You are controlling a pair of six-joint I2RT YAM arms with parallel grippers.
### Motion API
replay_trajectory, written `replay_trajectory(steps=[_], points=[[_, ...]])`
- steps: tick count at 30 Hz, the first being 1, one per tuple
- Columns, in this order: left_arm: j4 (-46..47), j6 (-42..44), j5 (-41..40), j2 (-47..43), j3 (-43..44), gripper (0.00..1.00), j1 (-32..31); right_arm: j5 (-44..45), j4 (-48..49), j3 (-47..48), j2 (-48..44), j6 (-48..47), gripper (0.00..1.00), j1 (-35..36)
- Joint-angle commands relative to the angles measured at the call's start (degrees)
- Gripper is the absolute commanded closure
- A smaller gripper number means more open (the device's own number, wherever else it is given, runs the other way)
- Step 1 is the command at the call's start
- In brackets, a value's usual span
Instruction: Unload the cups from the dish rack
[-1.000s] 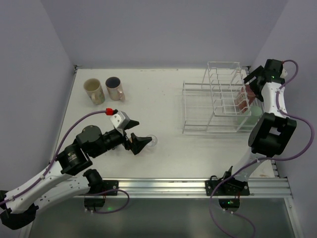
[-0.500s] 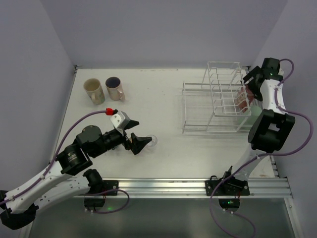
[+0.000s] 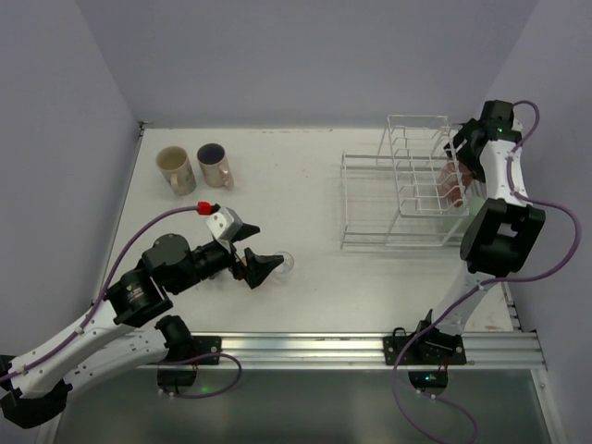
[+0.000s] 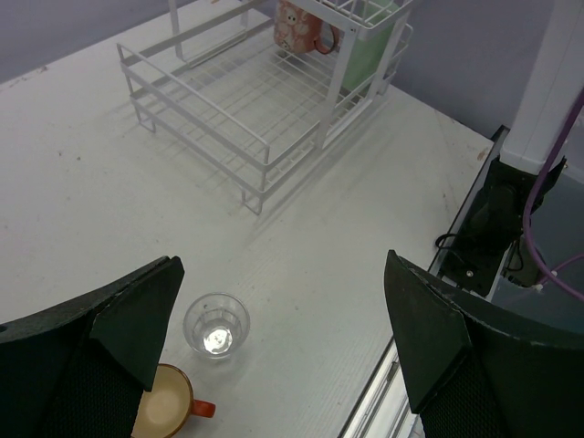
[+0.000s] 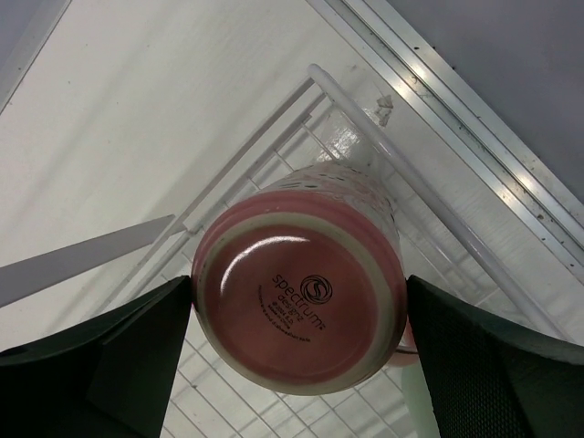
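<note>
- From above, my left gripper [image 3: 255,265] is held high over the table [image 3: 305,185] with its fingers spread wide; the clear glass [image 3: 286,262] stands just beyond its tips, untouched
- Two beige mugs [image 3: 175,169] stand side by side at the far left corner
- My right gripper [image 3: 462,155] reaches into the far right end of the dish rack [image 3: 393,199], at the pink cup [image 3: 452,182]
- In my left wrist view, my fingers [image 4: 137,319] are far apart and hold nothing; the clear glass [image 4: 216,326] stands upright between them, nearer the left one, and the orange cup [image 4: 162,412] stands just beside it
- The dish rack [image 4: 246,119] is well beyond, with the pink cup [image 4: 301,23] and green tumbler [image 4: 370,55] in it
- In my right wrist view, my fingers [image 5: 109,365] flank the pink cup [image 5: 301,274], base towards me, which fills the gap between them; I cannot tell whether they press it
</note>
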Motion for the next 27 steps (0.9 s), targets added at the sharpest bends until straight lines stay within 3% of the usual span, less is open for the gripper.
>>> replay_trajectory(steps=[1,5,11,17,19,22,27], points=[[0.77,1.07,-0.59,-0.24,-0.46,0.00,-0.27,2.02,-4.40,4.72,-0.75,-2.90,0.01,0.50],[0.77,1.07,-0.59,-0.50,-0.46,0.00,-0.27,3.25,-8.53,8.00,2.76,-4.05,0.01,0.58],[0.85,1.07,-0.77,-0.42,-0.46,0.00,-0.27,4.13,-7.04,4.83,4.96,-3.96,0.01,0.58],[0.85,1.07,-0.85,-0.33,-0.46,0.00,-0.27,4.30,-8.10,7.47,6.46,-4.31,0.01,0.58],[0.85,1.07,-0.94,-0.24,-0.46,0.00,-0.27,4.39,-7.31,7.29,5.85,-4.05,0.09,0.58],[0.77,1.07,-0.85,0.11,-0.46,0.00,-0.27,4.31,-5.55,6.24,3.22,-3.09,0.39,0.58],[0.68,1.07,-1.20,0.28,-0.46,0.00,-0.27,3.86,0.60,3.17,-2.85,-1.59,0.49,0.58]])
